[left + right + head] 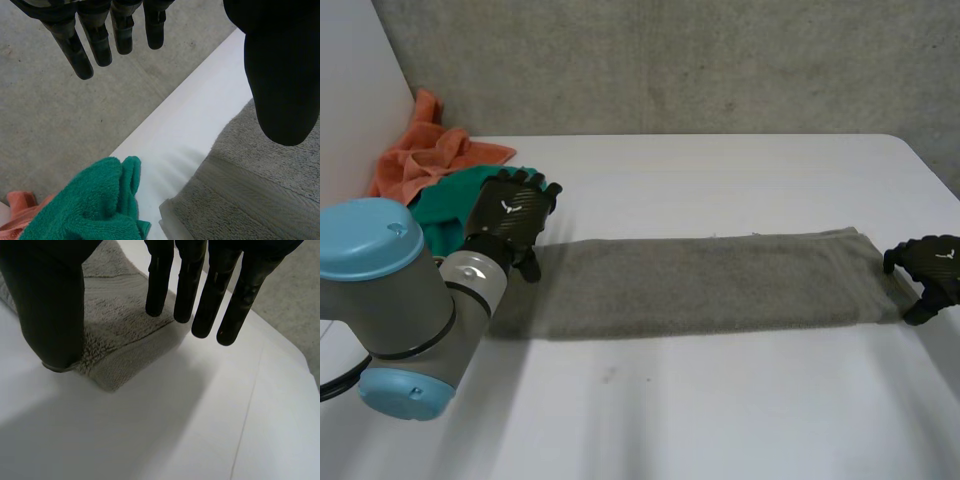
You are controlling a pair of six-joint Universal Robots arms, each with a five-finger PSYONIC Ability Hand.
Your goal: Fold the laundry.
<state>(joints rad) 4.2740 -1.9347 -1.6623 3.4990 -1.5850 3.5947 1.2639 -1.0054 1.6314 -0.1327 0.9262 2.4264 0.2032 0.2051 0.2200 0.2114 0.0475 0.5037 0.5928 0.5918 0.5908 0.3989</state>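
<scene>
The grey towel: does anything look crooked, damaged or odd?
Nothing stands out: the grey towel lies flat in a long, straight strip. Beyond one end, a green cloth and an orange cloth sit crumpled.

You're looking at a plain taupe-grey towel (710,280) across the middle of the frame, no print, only a flat woven band (260,189) near its end. Upper left: a solid teal-green cloth (448,205), and an orange cloth (425,160) behind it. The table (720,410) is white, the wall (670,60) mottled grey. Your left hand (510,215) and right hand (932,265) are black; the left arm (390,310) is grey with light-blue caps.
</scene>
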